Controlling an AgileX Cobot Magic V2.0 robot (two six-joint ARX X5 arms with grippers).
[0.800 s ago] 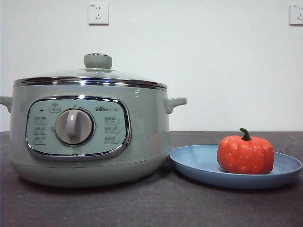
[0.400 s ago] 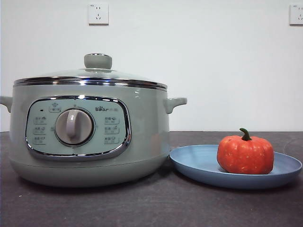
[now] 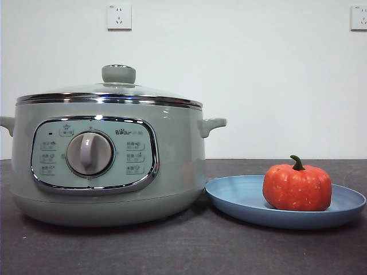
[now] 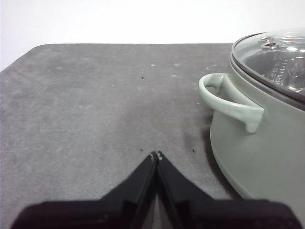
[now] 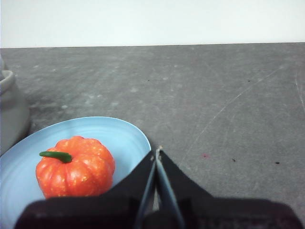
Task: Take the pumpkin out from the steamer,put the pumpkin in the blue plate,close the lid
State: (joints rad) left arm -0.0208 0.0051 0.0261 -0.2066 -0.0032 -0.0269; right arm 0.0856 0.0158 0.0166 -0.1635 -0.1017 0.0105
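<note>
Front view: lid (image 3: 109, 91) shut; wrists: claws closed.

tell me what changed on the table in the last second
Nothing visibly changed. The pumpkin sits in the blue plate as before, and the lid rests closed on the steamer, same as a second ago. No arm shows in the front view; both the left pincer and the right pincer are shut and hold nothing.
</note>
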